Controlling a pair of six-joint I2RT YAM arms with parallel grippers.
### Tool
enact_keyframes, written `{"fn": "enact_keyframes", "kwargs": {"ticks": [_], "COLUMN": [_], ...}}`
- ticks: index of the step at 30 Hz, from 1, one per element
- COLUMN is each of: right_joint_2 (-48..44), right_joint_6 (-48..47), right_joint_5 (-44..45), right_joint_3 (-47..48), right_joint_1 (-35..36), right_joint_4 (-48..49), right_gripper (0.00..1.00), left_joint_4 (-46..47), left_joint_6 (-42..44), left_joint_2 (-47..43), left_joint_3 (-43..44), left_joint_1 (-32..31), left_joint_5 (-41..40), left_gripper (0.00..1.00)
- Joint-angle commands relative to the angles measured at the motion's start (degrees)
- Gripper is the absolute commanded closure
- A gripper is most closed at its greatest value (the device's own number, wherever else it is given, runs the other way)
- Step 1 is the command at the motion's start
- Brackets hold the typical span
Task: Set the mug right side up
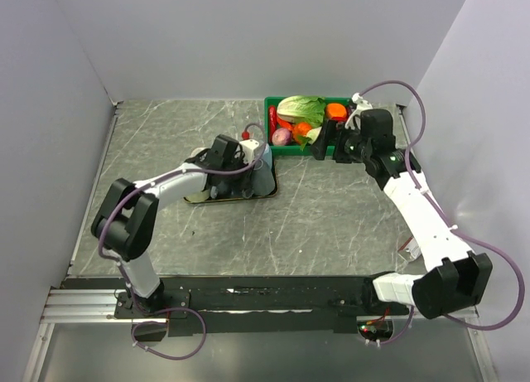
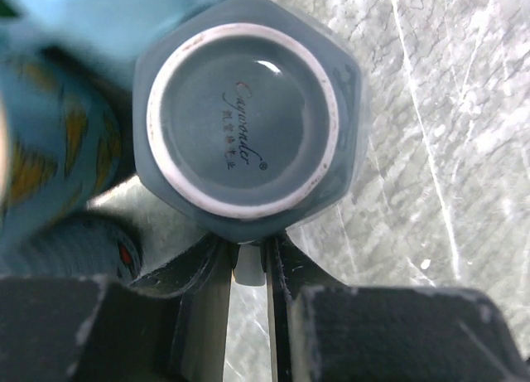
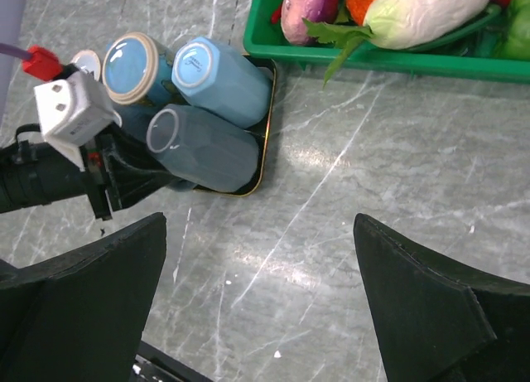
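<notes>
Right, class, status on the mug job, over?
Left jaws shut on mug handle. Right jaws open, clear. Mug base-up on tray. Other mugs crowd it.

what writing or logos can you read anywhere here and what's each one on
"Caywonder", in cursive with an ® mark; this is my best reading and the middle letters are unsure: on the upturned base of the grey mug.
Small line printed under it: too small to read.
Faint mark on the base of the light blue mug: too blurred to read.
No other text shows.

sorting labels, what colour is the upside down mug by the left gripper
Slate grey-blue mug, white ring round its base; clearest in the left wrist view.
</notes>
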Motion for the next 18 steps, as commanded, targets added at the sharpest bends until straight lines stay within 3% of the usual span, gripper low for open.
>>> {"fn": "enact_keyframes", "kwargs": {"ticks": [1, 6, 12, 18], "right_joint_2": [-4.85, -8.02, -10.04, -15.05], "right_joint_6": [2.78, 4.01, 6.29, 14.81], "right_joint_5": [2.77, -1.26, -12.16, -11.99], "right_joint_3": [-1.65, -3.15, -1.75, -9.29], "right_joint_1": [0.41, 0.42, 0.41, 0.85], "right_joint_4": [0.56, 2.05, 5.47, 18.91], "right_gripper": [0.00, 0.00, 0.00, 0.02], "left_joint_4": [3.72, 2.58, 2.23, 6.53], "left_joint_6": [-6.53, -11.19, -18.39, -28.93], "left_joint_2": [-8.13, -16.11, -24.21, -25.63], "left_joint_3": [-3.48, -1.90, 5.47, 13.47], "left_joint_1": [-0.73, -1.25, -1.17, -0.99], "left_joint_5": [1.16, 3.01, 5.74, 0.92], "left_gripper": [0.99, 0.99, 0.99, 0.99]}}
